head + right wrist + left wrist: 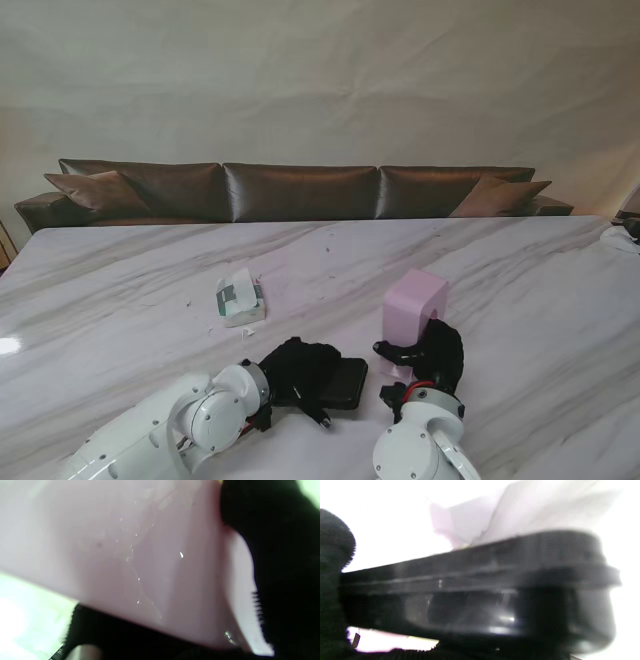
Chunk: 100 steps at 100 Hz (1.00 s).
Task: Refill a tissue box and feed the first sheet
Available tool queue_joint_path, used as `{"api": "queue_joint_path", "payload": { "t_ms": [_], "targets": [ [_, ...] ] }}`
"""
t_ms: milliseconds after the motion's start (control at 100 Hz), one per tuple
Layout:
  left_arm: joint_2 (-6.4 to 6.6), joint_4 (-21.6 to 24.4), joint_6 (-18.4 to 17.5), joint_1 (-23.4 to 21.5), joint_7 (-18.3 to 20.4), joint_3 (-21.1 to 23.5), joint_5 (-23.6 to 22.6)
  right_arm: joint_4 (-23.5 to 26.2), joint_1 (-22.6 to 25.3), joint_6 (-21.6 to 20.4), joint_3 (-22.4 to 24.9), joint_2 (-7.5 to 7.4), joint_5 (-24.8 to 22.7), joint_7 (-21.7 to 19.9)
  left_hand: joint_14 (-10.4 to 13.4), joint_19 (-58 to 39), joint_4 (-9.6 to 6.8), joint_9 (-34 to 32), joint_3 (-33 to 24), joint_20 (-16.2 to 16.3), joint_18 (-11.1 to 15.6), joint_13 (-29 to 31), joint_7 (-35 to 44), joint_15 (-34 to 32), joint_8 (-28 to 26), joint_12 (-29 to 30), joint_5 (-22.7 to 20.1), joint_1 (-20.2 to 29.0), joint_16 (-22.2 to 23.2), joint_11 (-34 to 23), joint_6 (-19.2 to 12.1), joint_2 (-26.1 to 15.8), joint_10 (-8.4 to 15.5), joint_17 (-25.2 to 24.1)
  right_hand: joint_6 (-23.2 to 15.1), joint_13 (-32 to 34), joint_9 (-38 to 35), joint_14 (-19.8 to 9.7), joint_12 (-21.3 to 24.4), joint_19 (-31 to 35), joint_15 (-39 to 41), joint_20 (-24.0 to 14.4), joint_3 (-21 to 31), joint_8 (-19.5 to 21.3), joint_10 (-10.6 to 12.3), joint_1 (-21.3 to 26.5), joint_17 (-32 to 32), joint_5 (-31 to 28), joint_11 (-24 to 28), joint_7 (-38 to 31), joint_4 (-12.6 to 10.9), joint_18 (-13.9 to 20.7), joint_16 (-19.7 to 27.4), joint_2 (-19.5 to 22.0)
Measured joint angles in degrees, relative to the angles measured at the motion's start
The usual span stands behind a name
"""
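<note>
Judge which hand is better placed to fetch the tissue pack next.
Left. The tissue pack lies on the left hand's side, and that hand is open at the black base. The right hand grips the pink box.

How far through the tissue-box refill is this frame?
Early. Done: the box is apart, with the left hand open at the black base and the right hand gripping the pink cover, stood on end. Not yet done: the tissue pack lies untouched, farther from me on the table. Left: load it, close the box, feed the first sheet.
</note>
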<state>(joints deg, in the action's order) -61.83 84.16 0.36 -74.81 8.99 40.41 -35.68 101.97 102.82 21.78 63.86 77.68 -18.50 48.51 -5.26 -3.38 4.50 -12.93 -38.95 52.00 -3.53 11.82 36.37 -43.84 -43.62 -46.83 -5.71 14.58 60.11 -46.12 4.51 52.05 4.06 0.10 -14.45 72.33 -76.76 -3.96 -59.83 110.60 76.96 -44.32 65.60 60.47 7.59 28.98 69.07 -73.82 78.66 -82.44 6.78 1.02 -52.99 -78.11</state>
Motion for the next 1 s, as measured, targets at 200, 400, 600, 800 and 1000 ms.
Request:
{"api": "queue_joint_path", "payload": {
  "t_ms": [200,400,600,800,1000],
  "targets": [
    [0.11,0.55,0.35,-0.17,0.46,0.05,0.69,-0.18,-0.08,-0.17,0.00,-0.01,0.30,-0.06,-1.43,-0.03,3.43,0.61,-4.24,-6.57,-3.61,-5.26,-13.51,21.08,-4.35,7.25,-0.08,0.34,-22.12,25.11,-0.36,-2.49,0.07,-3.25,0.00,0.00,0.00,0.00,0.00,-0.01,0.00,0.01,0.00,0.20,0.00,0.00,0.00,0.00,0.00,0.00,0.00,0.00,0.06,0.00],
    [0.18,0.83,1.02,-0.85,1.91,0.50,2.04,-0.24,-0.07,-0.34,-0.04,-0.01,0.56,-0.08,-3.01,0.75,4.21,4.10,-6.98,-12.77,-6.35,-8.05,-25.77,37.19,-17.62,15.26,-0.95,-0.40,-32.60,40.98,-0.64,-3.74,-1.27,-3.72,0.00,-0.01,0.00,0.00,0.00,-0.01,0.00,0.02,0.00,0.21,0.00,0.00,-0.02,0.00,-0.01,0.00,0.00,-0.01,0.07,0.01],
    [1.00,1.71,0.65,-0.19,8.28,0.52,8.13,-0.26,-0.03,-0.44,-0.04,-0.01,0.59,0.00,-5.54,23.17,5.54,4.81,-8.51,-21.14,-8.52,-11.31,-32.54,46.98,3.64,42.18,-1.11,-2.49,-55.62,46.35,-0.66,-4.53,-2.61,-5.04,0.00,-0.01,0.00,0.00,0.00,-0.01,0.00,0.02,0.01,0.35,0.00,0.00,-0.02,0.00,-0.01,0.00,0.00,-0.01,0.08,0.01],
    [1.47,2.21,1.01,0.44,9.67,0.23,8.50,-0.29,0.02,-0.55,-0.04,0.00,0.97,-0.07,-5.16,23.58,7.02,4.81,-11.17,-24.92,-11.90,-11.09,-33.78,46.48,11.02,45.24,-1.13,-6.58,-58.50,46.63,-0.67,-5.79,-3.14,-4.58,0.00,-0.01,0.00,0.00,0.00,-0.02,0.00,0.02,0.01,0.71,0.00,0.00,-0.02,0.00,-0.01,0.00,0.00,-0.01,0.09,0.01],
    [1.12,2.41,0.97,-0.96,6.00,1.68,6.51,-0.29,0.00,-1.15,-0.05,0.00,2.05,-0.38,-5.03,23.57,7.03,4.81,-11.46,-25.26,-12.09,-10.26,-33.89,45.36,12.42,44.85,-1.14,-6.75,-58.29,46.63,-0.67,-8.17,-3.16,-4.59,0.00,-0.01,0.00,0.00,0.00,-0.02,0.00,0.02,0.01,0.75,0.00,0.00,-0.02,0.00,-0.01,0.00,0.00,-0.02,0.10,0.03]
  ]
}}
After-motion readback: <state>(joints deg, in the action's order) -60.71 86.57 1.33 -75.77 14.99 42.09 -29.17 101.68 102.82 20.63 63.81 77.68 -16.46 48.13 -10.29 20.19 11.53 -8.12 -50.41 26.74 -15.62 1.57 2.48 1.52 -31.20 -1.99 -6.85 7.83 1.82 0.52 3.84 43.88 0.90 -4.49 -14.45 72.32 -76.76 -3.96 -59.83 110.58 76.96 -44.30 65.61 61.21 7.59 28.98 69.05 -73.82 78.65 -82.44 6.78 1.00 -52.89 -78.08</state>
